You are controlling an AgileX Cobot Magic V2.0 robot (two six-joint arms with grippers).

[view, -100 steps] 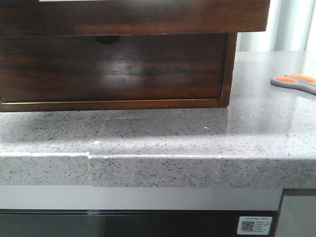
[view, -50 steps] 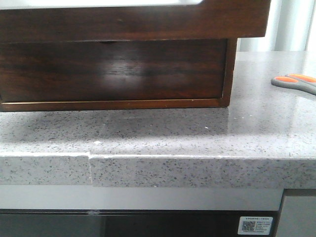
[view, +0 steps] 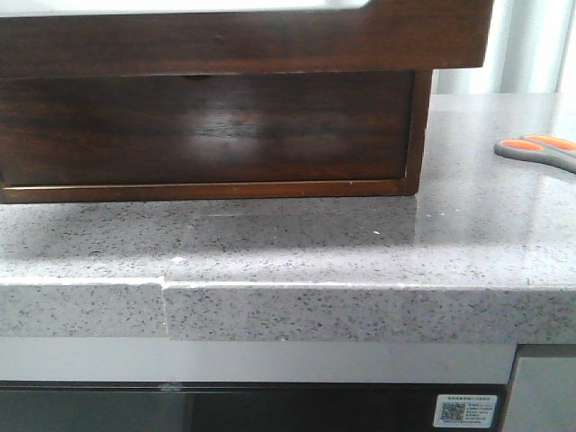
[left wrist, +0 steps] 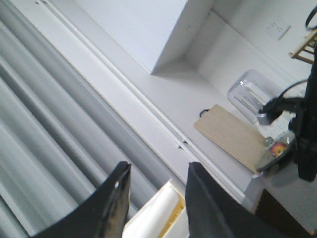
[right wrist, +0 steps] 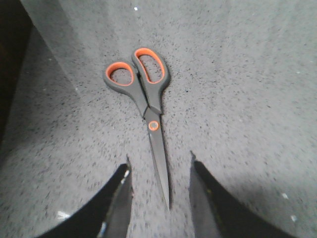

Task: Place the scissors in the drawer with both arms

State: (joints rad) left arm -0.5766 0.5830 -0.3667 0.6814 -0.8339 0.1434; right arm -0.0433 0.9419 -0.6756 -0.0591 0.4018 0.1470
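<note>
The scissors (view: pixel 540 150), grey handles with orange inserts, lie flat on the speckled counter at the far right of the front view. In the right wrist view the scissors (right wrist: pixel 148 99) lie closed, blades pointing in between my fingers. My right gripper (right wrist: pixel 159 158) is open just above the counter, one finger on each side of the blade tip, not touching it. The dark reddish-brown drawer (view: pixel 243 40) stands pulled out along the top left, a strip of white inside showing. My left gripper (left wrist: pixel 158 166) is open and faces curtains and a wall; a white, cream-edged thing (left wrist: pixel 158 213) shows between its fingers.
Below the open drawer is the deeper drawer's dark front (view: pixel 207 126). The grey counter (view: pixel 468 234) ends in a front edge (view: pixel 288 286). The left wrist view shows a wooden board (left wrist: pixel 230 134), a clear container (left wrist: pixel 250 91) and a black arm (left wrist: pixel 307 129).
The pulled-out drawer front has come further toward the camera and covers more of the lower drawer, white inside now showing. The scissors have not moved.
</note>
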